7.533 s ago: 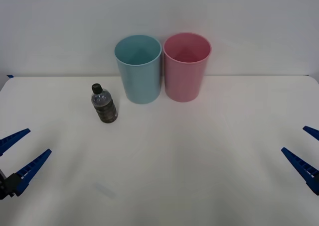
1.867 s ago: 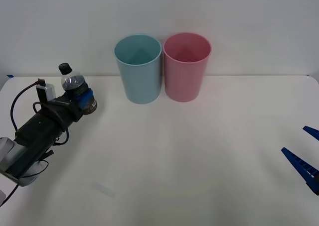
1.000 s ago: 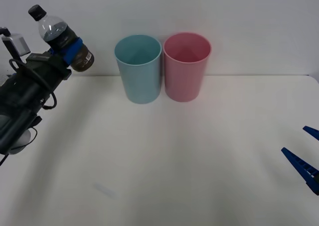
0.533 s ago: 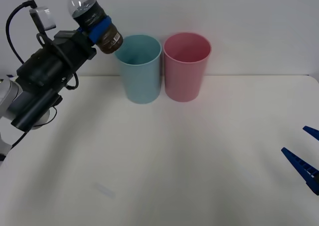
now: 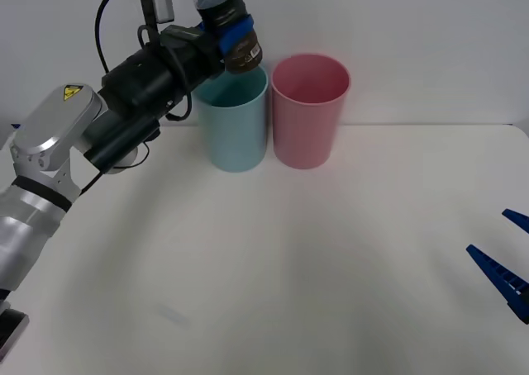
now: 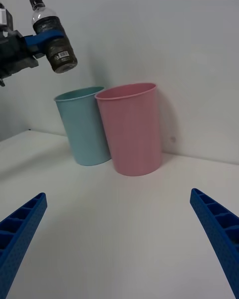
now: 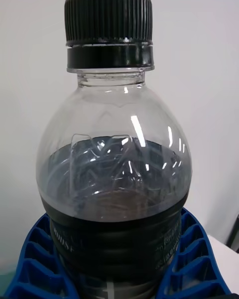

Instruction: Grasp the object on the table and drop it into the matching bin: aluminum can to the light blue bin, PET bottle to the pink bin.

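- While the left gripper (image 5: 234, 40) pinched one bottle (image 5: 229, 26) above the blue bin (image 5: 230, 119), two bins stood together.
- The pink bin (image 5: 308, 115) sat alongside.
- The right gripper (image 5: 511, 263) rested spread.

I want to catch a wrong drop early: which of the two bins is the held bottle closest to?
The light blue bin. The left gripper holds the bottle above its rim; the pink bin stands one place farther to the right.

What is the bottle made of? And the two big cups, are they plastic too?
The bottle looks like clear, shiny plastic: you see through its upper part, and light glints on it. Its ridged black cap looks like harder plastic. The light blue bin and pink bin seem smooth, matte plastic, plain in colour, though that is a guess.
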Controlling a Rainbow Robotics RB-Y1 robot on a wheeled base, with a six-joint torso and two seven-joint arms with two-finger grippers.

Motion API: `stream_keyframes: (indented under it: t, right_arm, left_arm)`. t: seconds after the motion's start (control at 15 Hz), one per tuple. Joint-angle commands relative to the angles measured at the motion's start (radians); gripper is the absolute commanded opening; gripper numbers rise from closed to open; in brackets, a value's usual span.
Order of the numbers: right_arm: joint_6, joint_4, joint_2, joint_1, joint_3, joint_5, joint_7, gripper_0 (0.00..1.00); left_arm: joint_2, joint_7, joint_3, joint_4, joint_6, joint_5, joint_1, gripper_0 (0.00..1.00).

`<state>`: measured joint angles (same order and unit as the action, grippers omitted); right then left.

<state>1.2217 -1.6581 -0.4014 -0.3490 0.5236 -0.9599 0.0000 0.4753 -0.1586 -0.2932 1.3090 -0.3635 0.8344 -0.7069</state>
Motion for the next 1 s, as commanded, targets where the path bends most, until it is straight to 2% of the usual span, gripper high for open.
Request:
stream_keyframes:
  t: [0.07,0.6,0.8,1.0]
  right_arm:
    - [0.0,0.0,0.0,0.0,0.0,0.0,0.0,1.0]
    - [0.0,0.0,0.0,0.0,0.0,0.0,0.0,1.0]
    - [0.0,0.0,0.0,0.0,0.0,0.0,0.0,1.0]
    - [0.0,0.0,0.0,0.0,0.0,0.0,0.0,1.0]
  left_arm:
    - [-0.047,0.044,-0.046,-0.119,-0.002,0.011,-0.098,0.01]
    - [-0.244,0.163,-0.06,-0.485,0.006,0.098,-0.353,0.01]
    - [-0.284,0.176,-0.06,-0.544,0.026,0.114,-0.402,0.01]
    - [-0.31,0.182,-0.06,-0.551,0.075,0.129,-0.416,0.02]
